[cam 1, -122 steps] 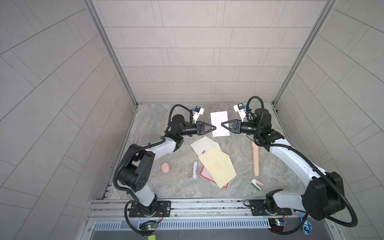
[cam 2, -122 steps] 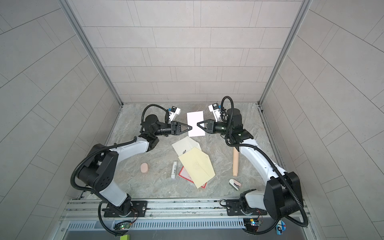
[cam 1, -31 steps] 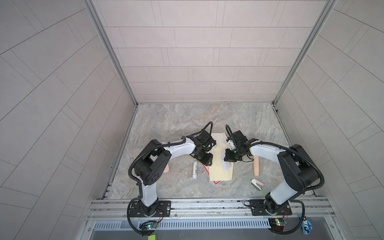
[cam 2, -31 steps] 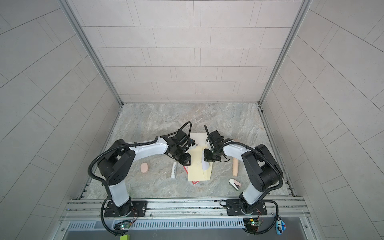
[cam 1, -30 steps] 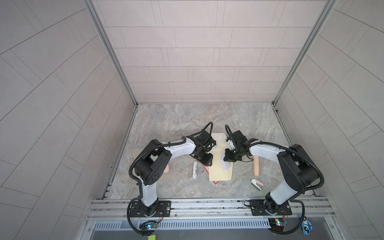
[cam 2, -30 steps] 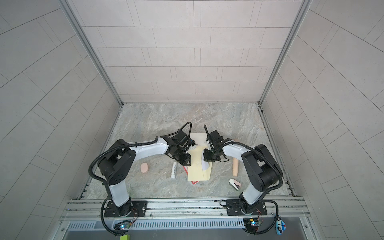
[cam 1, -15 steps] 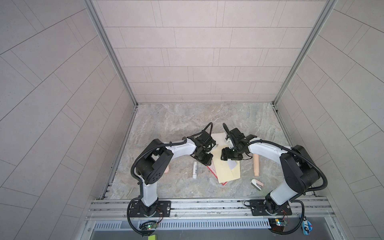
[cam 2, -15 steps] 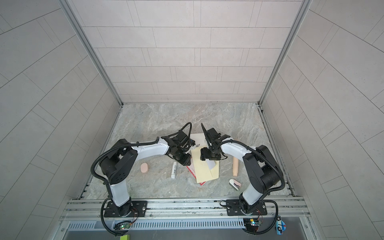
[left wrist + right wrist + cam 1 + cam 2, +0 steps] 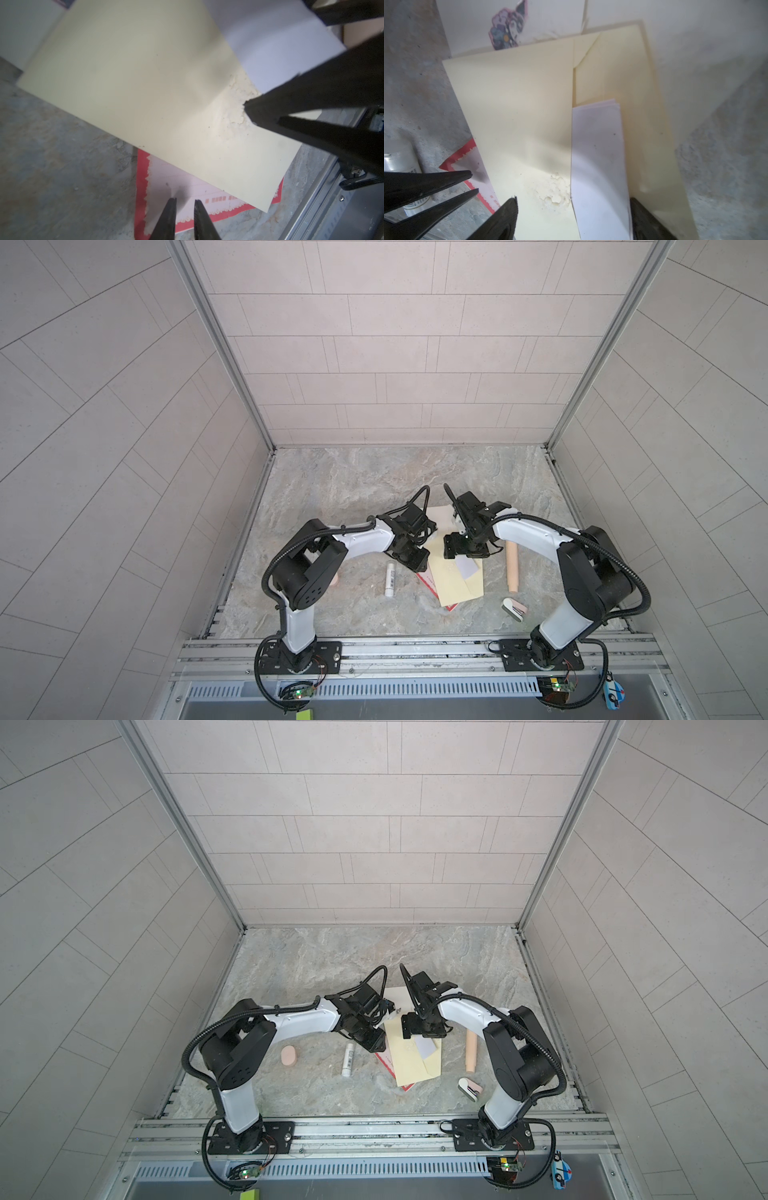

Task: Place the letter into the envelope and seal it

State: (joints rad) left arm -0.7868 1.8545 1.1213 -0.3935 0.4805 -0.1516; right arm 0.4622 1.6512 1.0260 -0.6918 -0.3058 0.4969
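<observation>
The letter point(image 9: 598, 155), a white lilac-tinted sheet, lies on a pale yellow paper point(image 9: 525, 116), one long edge along that paper's folded panel. Both top views show it too point(image 9: 468, 568) point(image 9: 426, 1046). My right gripper point(image 9: 572, 199) is open, its jaws standing on either side of the letter's near end, the right one against its edge. The cream envelope point(image 9: 542, 18), bearing a pink-and-purple sticker, lies beyond the yellow paper point(image 9: 440, 516). My left gripper point(image 9: 185, 200) hovers over a red-bordered card point(image 9: 182, 187) with only a narrow gap between its jaws and nothing in them.
A white glue stick point(image 9: 390, 578) lies left of the papers, with a pink oval point(image 9: 288, 1056) further left. A peach cylinder point(image 9: 512, 568) and a small white-and-pink clip point(image 9: 514, 609) lie to the right. The metal rail point(image 9: 415, 649) runs along the front.
My right gripper has opened and let go of the letter. The yellow paper and letter have slid a little to the right. The left jaws have narrowed slightly.
</observation>
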